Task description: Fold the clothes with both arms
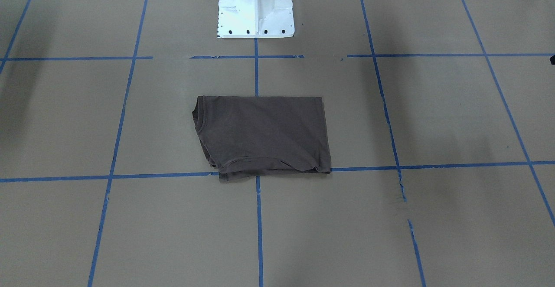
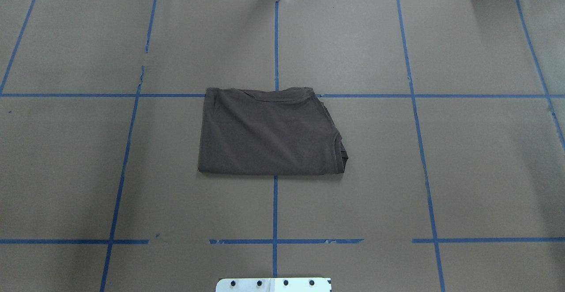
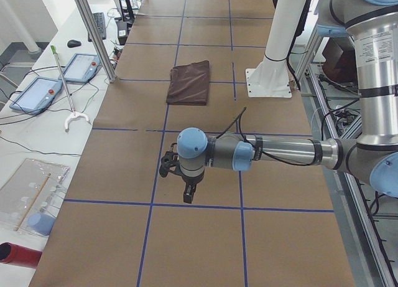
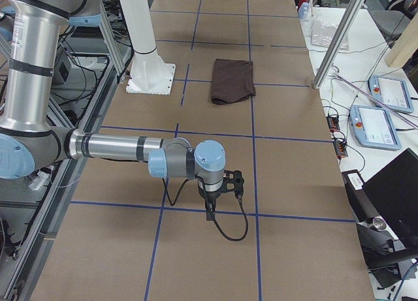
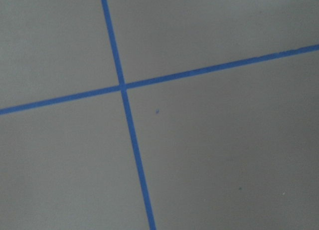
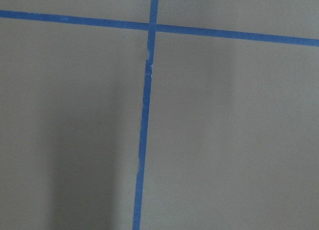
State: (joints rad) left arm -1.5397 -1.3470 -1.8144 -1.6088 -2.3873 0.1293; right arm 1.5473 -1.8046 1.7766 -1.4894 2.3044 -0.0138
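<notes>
**Overhead exterior: folded T-shirt at mid-table, both arms out at the table's ends**

The dark brown-grey T-shirt point(image 2: 269, 133) lies folded into a rough rectangle on the brown paper-covered table point(image 2: 441, 173), straight ahead of the white pedestal point(image 2: 273, 284) and well apart from it. Its far edge runs along a cross line of blue tape point(image 2: 441, 95), and the centre tape line passes under its middle. The ribbed collar point(image 2: 340, 151) sits at the end toward the robot's right, where the stacked layers show a little unevenly. The end toward the robot's left is a clean, straight fold. Nothing touches the cloth.

Neither arm appears in the overhead or the front-facing view. In the exterior left view the left arm point(image 3: 280, 153) reaches out low over the table, and the left gripper point(image 3: 188, 193) points down above bare paper, near a tape line and well apart from the shirt. In the exterior right view the right arm point(image 4: 117, 146) is stretched out the same way, with the right gripper point(image 4: 210, 209) pointing down just over a tape line, also far from the shirt. From these side views I cannot tell how wide the fingers of either gripper stand. Both wrist cameras show only brown paper and crossing blue tape.
</notes>
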